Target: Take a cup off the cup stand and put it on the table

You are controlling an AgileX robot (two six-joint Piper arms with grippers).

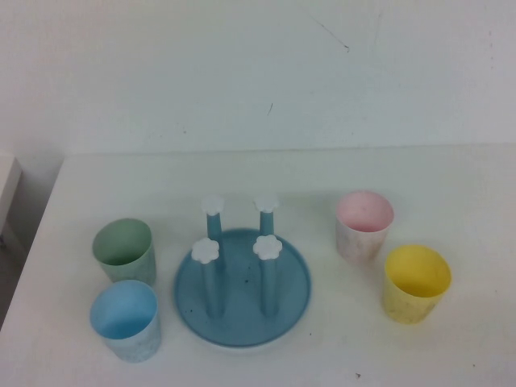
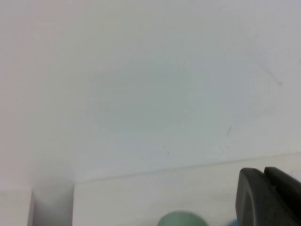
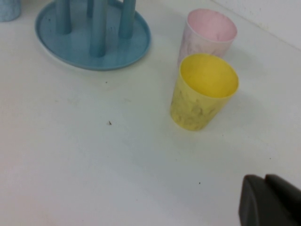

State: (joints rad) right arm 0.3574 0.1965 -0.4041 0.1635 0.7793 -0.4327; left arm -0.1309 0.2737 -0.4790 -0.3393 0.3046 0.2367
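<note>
The light blue speckled cup stands upright, mouth up, on the white table, front left of the cup stand. All four pegs of the stand are bare. Neither gripper shows in the high view. In the left wrist view my left gripper is shut and empty, raised and facing the back wall, with the green cup's rim at the bottom edge, left of the fingers. In the right wrist view my right gripper is shut and empty above bare table, near the yellow cup; the stand lies further off.
A pale green cup stands behind the blue cup. A pink cup and a yellow cup stand right of the stand. The table's left edge drops off near the green cup.
</note>
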